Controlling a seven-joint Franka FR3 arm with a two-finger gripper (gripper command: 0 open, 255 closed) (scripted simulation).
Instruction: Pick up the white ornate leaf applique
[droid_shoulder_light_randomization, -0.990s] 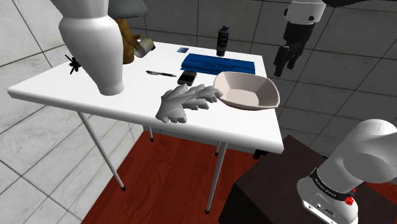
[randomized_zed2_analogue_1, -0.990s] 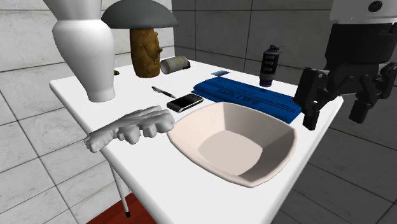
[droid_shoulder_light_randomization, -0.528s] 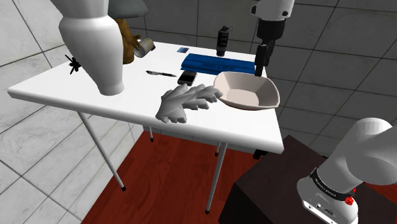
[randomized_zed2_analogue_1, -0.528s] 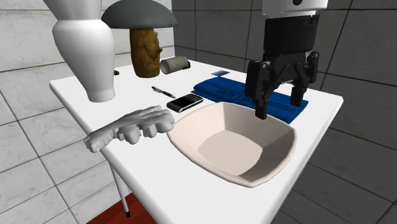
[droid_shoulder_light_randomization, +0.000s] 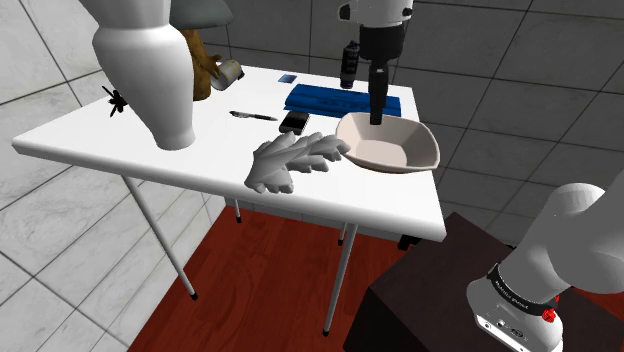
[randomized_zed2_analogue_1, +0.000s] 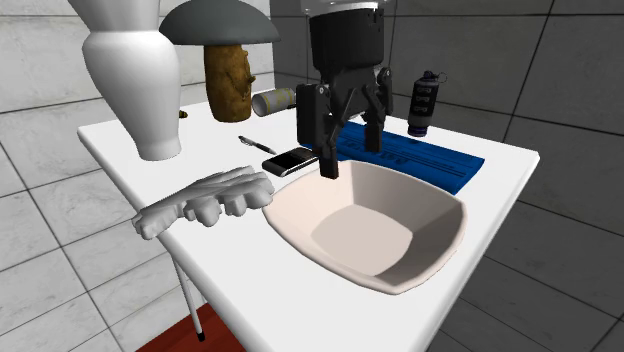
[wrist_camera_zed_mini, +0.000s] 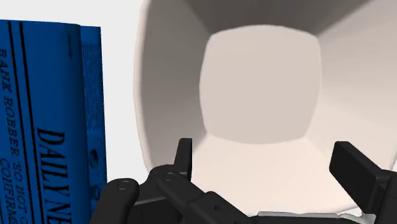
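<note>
White leaf applique (droid_shoulder_light_randomization: 295, 160) lay near the front edge of the bench (droid_shoulder_light_randomization: 80, 135), its tip just beside the bowl (droid_shoulder_light_randomization: 400, 150). The pincer (randomized_zed2_analogue_1: 350, 158) hung above the bowl's far rim, fingers apart and empty. It was best carried across the bowl, then lowered astride the leaf's narrower width. A second earlier it hovered beyond the bench's side.

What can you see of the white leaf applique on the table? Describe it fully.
The leaf applique is plain white and chunky, with rounded lobes along its edges. It lies flat on the white table, near its edge, between the tall vase and the pale bowl. One end reaches the bowl's rim; whether they touch is unclear.
</note>
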